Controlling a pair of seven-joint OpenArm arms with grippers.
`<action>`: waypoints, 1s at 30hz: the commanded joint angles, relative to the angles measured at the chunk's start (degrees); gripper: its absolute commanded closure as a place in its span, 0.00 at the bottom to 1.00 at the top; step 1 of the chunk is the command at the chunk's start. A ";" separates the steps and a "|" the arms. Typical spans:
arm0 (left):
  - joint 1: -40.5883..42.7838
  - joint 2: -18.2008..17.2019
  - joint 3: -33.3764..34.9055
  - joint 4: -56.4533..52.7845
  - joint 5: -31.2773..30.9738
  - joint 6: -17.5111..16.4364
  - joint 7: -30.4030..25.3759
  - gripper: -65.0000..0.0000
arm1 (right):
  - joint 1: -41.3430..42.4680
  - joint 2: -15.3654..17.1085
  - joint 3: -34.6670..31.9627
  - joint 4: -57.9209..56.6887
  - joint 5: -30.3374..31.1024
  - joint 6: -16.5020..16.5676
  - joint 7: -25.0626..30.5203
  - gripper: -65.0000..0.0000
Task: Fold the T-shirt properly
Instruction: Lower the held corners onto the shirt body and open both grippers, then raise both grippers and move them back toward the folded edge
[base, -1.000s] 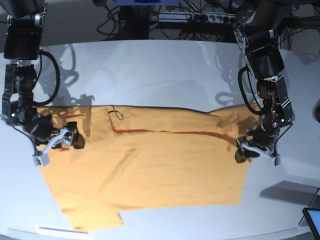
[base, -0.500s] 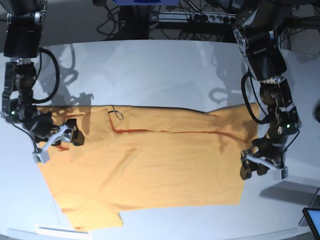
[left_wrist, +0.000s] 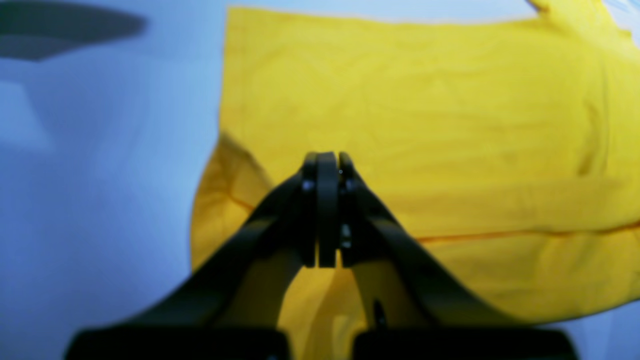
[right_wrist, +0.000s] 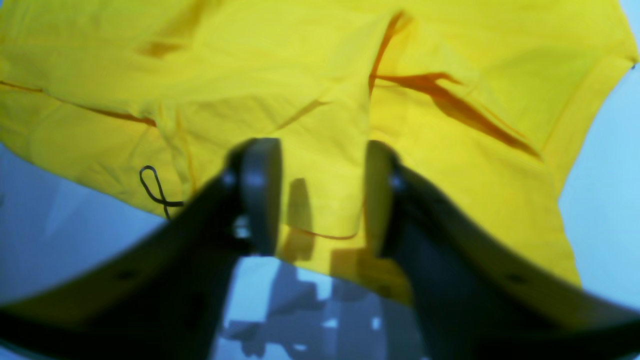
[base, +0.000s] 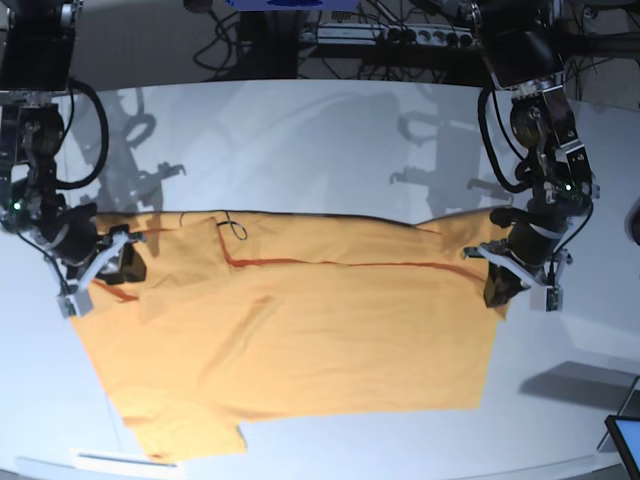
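Left hand (left_wrist: 327, 210), jaws pressed together, is above the T-shirt (base: 300, 340) near one side edge, holding nothing; right hand (right_wrist: 320, 195), jaws parted, hovers above the shirt near the opposite edge without a grip. The shirt lies spread on the white tabletop (base: 320, 150). Expect it to be light, limp and wrinkly: take hold at edges or corners, since it will sag and drag.

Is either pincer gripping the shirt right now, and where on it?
The left pincer is shut above the T-shirt near its side edge, holding nothing. The right pincer hovers above the shirt near the opposite edge, jaws still apart, holding nothing yet.
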 joint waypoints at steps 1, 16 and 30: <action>-0.34 -0.74 -0.27 1.28 -0.88 0.05 -1.52 1.00 | 1.46 0.88 0.36 1.06 1.17 0.07 1.75 0.81; 2.39 -0.83 -0.09 -3.82 -0.79 0.05 -1.52 1.00 | 0.67 0.97 0.36 -4.13 1.17 -0.19 4.83 1.00; 1.60 0.05 10.11 -10.41 17.32 0.05 -10.93 1.00 | 0.93 1.32 -0.26 -14.42 1.17 0.16 10.54 1.00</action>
